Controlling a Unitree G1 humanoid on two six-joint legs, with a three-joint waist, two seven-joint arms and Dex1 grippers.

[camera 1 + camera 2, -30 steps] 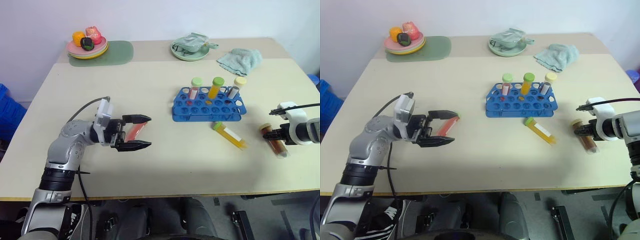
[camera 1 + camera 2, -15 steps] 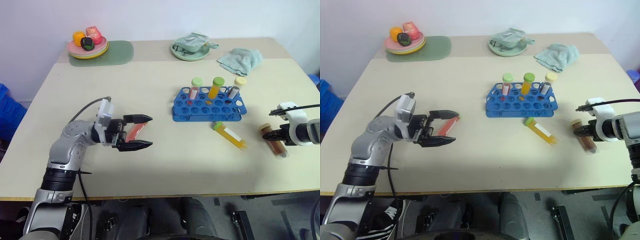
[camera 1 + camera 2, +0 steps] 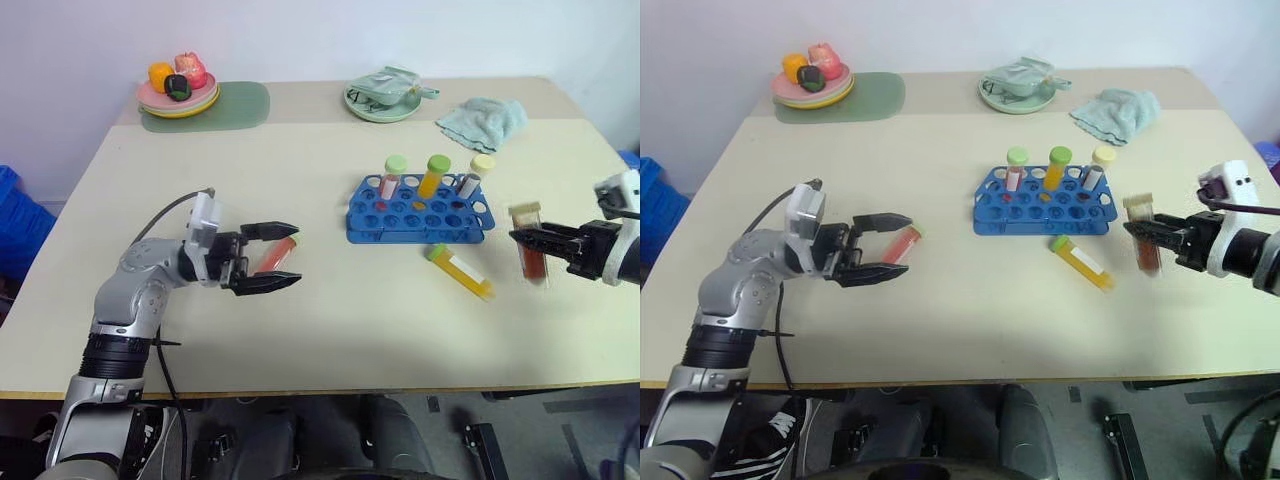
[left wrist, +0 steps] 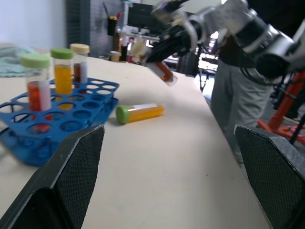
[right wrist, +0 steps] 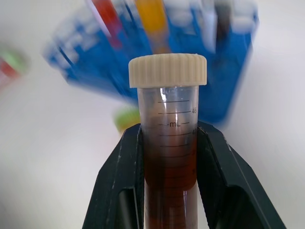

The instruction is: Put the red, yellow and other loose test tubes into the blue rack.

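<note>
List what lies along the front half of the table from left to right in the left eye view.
Left gripper, open well above the red tube lying on the table → blue rack → yellow tube with a green cap, lying flat → brown tube with a cream cap, upright in the shut right gripper.

We are looking at what seems a robotics test room dressed up as a lab bench. A plain beige table (image 3: 330, 330) is standing against a bare white wall, carrying a blue rack (image 3: 420, 212) of capped sample tubes beside toy food on a plate (image 3: 178, 95). In the left wrist view, cluttered shelving and an orange metal stand (image 4: 286, 107) are showing behind.
</note>
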